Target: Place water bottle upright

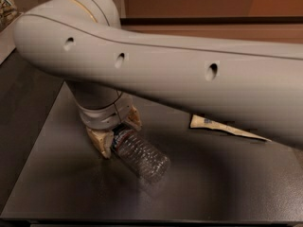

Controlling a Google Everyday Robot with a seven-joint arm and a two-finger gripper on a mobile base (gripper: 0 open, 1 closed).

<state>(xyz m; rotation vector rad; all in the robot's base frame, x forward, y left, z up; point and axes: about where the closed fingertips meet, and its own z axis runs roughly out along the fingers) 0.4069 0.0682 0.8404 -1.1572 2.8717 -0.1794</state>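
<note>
The claw [118, 137] was low over the left part of the dark table [57, 193], hanging from the wrist of the thick white arm [189, 74] that crossed the scene from far left to right. Its two tan fingers [100, 142] were closing in on the top end of the water bottle [142, 156], one on each side of the dark label band, so the grip would be near the shoulder and not around the ribbed body. The cap was hidden behind the claw.

The bottle was tilted, nearly lying down, with its clear base pointing toward the near right and close to the table.

Holding it by the shoulder seemed to make sense for this job. With the base left free, the claw could swing the top end up and set the bottom flat on the table. The bottle looked light and slippery, so it might have twisted in the grip as it turned.

A flat pale packet [222, 126] lay farther right, partly under the arm, well apart from the bottle.
</note>
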